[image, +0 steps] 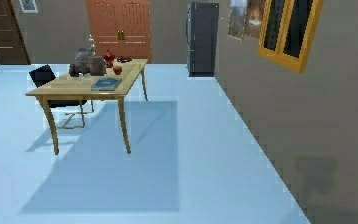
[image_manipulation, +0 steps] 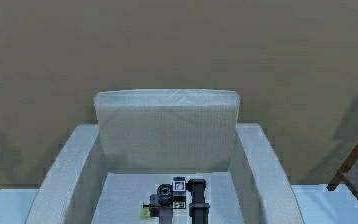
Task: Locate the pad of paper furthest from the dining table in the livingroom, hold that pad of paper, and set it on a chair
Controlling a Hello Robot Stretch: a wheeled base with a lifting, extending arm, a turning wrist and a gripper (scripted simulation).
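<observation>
One armchair (image_manipulation: 167,135); jaws at seat, hold cannot tell. One table (image: 69,86), one chair (image: 44,76).

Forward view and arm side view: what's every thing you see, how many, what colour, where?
Table: one, light wood, forward view's left.
Chair: one, dark, behind the table.
Flat thing: one, blue-grey, on the tabletop.
Small things: two, red, at the table's far end.
Statue-like thing: one, grey, on the table.
Double door: one, orange-brown, far wall.
Fridge: one, dark grey, far wall.
Window: one, yellow frame, right wall.
Armchair: one, pale grey, against brown wall.
Tool: one, dark, at the armchair's seat; cannot tell whether it holds anything.
</observation>
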